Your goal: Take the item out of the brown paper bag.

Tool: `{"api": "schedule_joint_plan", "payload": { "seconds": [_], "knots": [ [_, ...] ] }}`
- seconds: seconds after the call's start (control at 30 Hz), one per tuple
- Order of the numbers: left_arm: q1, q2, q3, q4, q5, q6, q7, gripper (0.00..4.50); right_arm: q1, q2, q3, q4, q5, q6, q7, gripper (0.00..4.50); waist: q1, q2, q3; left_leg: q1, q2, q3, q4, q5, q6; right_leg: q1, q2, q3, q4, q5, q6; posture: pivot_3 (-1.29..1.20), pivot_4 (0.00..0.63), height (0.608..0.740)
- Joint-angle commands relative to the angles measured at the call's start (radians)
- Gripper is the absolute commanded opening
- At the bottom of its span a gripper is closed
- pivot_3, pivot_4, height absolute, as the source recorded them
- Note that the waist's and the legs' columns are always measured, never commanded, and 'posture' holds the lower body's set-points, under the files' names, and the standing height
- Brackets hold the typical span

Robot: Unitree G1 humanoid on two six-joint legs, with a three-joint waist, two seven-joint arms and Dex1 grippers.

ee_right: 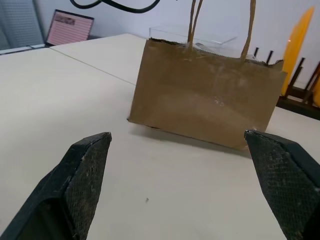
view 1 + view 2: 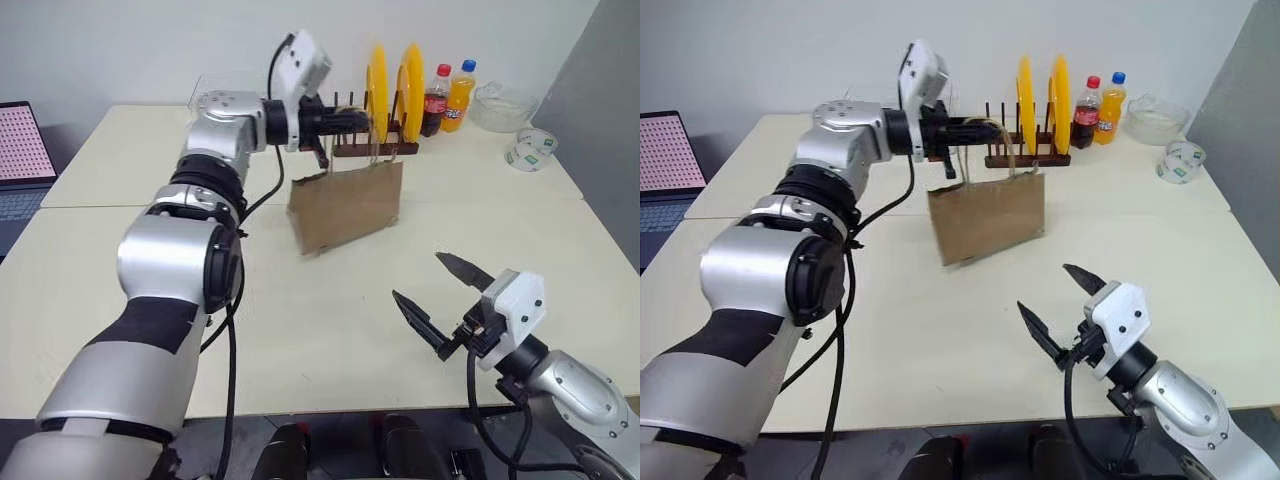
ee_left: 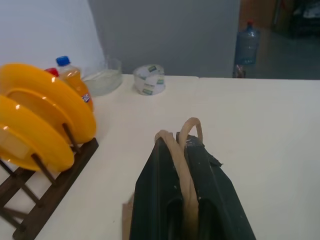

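Cream surface (image 2: 120, 250): bag (image 2: 345, 205) mid-surface, cords (image 3: 182, 150) pinched by left gripper (image 3: 185, 145); right gripper (image 2: 445, 290) (near edge) jaws wide, empty.

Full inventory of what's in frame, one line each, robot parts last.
brown paper bag: 1, brown, table centre, hanging by its cord handles
plate rack: 1, dark wood, behind bag
plates: 2, yellow, upright in rack
cola bottle: 1, red cap, beside rack
orange soda bottle: 1, blue cap, next to cola
glass bowl: 1, clear, far corner
tape roll: 1, white-green, near bowl
laptop: 1, left edge
table: cream
left gripper: shut on handles
right gripper: open, near edge
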Motion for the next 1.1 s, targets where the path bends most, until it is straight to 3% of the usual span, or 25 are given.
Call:
{"api": "schedule_joint_plan", "payload": {
  "seconds": [0.03, 0.33, 0.57, 1.1],
  "knots": [
    [-0.043, -0.005, -0.016, -0.01, 0.036, -0.057, 0.009, 0.01, 0.027, -0.042, 0.039, -0.108, -0.025, -0.098, -0.082, 4.5, -0.002, 0.0, 0.0, 0.0, 0.0, 0.0, 0.0, 0.0, 0.0, 0.0, 0.0, 0.0, 0.0, 0.0, 0.0, 0.0, 0.15, 0.74],
    [-0.033, -0.026, -0.049, 0.001, 0.136, -0.151, 0.147, 0.01, 0.003, -0.097, 0.12, -0.108, -0.043, -0.161, -0.215, 4.5, -0.001, 0.0, 0.0, 0.0, 0.0, 0.0, 0.002, 0.0, 0.0, 0.001, 0.0, 0.0, 0.0, 0.0, 0.0, 0.0, 0.15, 0.74],
    [-0.053, -0.029, -0.052, 0.008, 0.18, -0.194, 0.29, 0.01, -0.071, -0.103, 0.125, -0.108, 0.037, -0.122, -0.203, 4.5, -0.001, 0.0, 0.0, -0.002, 0.0, -0.001, 0.005, 0.0, 0.0, 0.001, 0.0, 0.0, 0.001, 0.0, 0.0, 0.0, 0.15, 0.74],
    [-0.064, -0.045, -0.062, 0.014, 0.252, -0.25, 0.434, 0.01, -0.201, 0.034, 0.105, -0.086, 0.085, 0.06, -0.114, 4.5, 0.0, 0.0, 0.0, -0.003, -0.001, -0.001, 0.007, 0.0, 0.001, 0.001, 0.0, -0.001, 0.001, 0.001, 0.0, 0.0, 0.15, 0.74]
  ]
}}
